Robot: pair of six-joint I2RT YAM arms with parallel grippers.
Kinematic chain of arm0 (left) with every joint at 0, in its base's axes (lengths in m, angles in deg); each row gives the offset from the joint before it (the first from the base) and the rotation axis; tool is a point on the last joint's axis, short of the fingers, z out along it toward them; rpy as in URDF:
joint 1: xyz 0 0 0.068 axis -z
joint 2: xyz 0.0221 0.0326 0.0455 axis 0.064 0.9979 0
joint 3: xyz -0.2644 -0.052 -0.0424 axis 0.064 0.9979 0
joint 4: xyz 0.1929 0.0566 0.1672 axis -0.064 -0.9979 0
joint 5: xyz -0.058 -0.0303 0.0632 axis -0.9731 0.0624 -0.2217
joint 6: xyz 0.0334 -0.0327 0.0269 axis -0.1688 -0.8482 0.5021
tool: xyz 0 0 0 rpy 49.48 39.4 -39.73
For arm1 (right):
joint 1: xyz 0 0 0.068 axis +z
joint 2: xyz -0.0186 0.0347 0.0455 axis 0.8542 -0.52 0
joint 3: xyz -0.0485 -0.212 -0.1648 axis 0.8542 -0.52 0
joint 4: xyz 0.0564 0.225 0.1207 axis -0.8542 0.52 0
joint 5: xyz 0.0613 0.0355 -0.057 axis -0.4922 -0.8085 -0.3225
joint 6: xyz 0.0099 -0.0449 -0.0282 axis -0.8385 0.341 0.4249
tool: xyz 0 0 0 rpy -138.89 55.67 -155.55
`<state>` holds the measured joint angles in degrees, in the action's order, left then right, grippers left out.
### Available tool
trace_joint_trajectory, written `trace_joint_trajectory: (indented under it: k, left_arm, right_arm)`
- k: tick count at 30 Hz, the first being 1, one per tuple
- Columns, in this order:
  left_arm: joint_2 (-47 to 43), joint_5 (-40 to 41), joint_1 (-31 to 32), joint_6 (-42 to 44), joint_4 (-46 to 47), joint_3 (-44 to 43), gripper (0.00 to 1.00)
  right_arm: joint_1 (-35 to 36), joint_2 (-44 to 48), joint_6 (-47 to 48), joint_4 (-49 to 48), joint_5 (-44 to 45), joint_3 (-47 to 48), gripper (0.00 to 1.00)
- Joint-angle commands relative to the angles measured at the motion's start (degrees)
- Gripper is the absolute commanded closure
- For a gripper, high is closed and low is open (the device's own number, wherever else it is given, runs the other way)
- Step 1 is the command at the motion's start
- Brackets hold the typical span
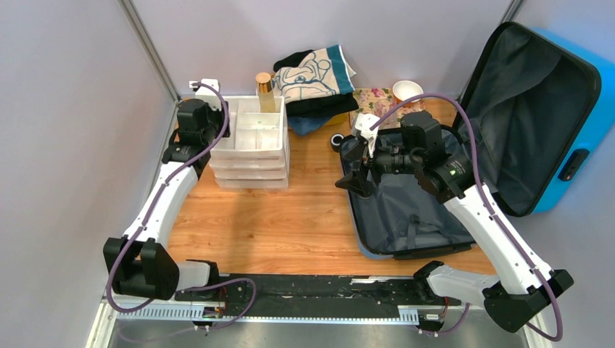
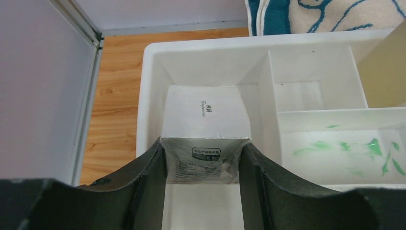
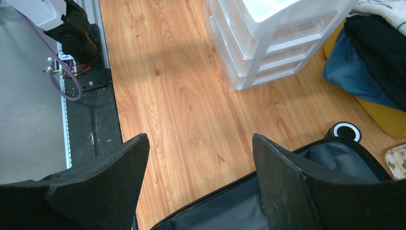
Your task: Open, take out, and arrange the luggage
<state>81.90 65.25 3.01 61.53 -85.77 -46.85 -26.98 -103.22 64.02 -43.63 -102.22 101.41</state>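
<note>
The luggage (image 1: 558, 101) lies open at the right. Its blue lid stands up and its grey-lined base (image 1: 406, 210) rests flat on the table. My right gripper (image 1: 355, 180) hovers open and empty over the base's left edge; the right wrist view shows the gripper (image 3: 200, 139) above bare wood and the lining (image 3: 230, 211). My left gripper (image 1: 205, 116) is at the top tray of the white drawer unit (image 1: 250, 156). In the left wrist view the gripper (image 2: 203, 143) is shut on a silver-white box (image 2: 206, 112) standing in the tray's left compartment (image 2: 153, 86).
A gold-capped bottle (image 1: 265, 93) stands in the tray's back right. Folded towels and clothes (image 1: 315, 80) are piled to the right of it. A floral box (image 1: 373, 98), a white cup (image 1: 407, 89) and a small black jar (image 1: 336, 140) sit near the suitcase's far left corner.
</note>
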Motion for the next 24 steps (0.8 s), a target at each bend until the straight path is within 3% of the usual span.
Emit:
trace_joint_trajectory:
  k: [1,7,12,16,21,23,24]
  left_arm:
    - [1.2,-3.2,-1.4,-2.8,5.5,-3.2,0.88]
    - [0.3,-4.2,-1.7,-4.5,4.8,-2.1,0.48]
    - [-1.8,-4.5,-1.7,-4.8,3.3,-1.5,0.42]
    - [-3.4,-4.9,-1.7,-4.7,1.1,-2.0,0.22]
    - [-4.0,-4.6,-1.6,-4.6,-0.9,-2.8,0.20]
    - [-5.0,-5.2,-1.7,-4.5,-1.7,-2.8,0.25]
    - [-5.6,-5.5,-1.7,-4.6,-2.1,-2.8,0.35]
  right_arm:
    - [-0.1,1.5,-0.3,-1.3,-0.4,-0.3,0.17]
    - [-0.1,1.7,-0.1,-1.0,-0.4,-0.5,0.17]
    - [-0.1,1.6,-0.1,-0.9,-1.0,-0.6,0.17]
    - [-0.1,1.4,0.1,-0.8,-1.4,-0.3,0.17]
    - [-0.1,1.1,-0.2,-0.8,-1.6,0.1,0.17]
    - [-0.1,1.1,-0.2,-0.9,-1.5,0.2,0.17]
    - [-0.1,1.2,-0.2,-0.8,-1.5,0.2,0.17]
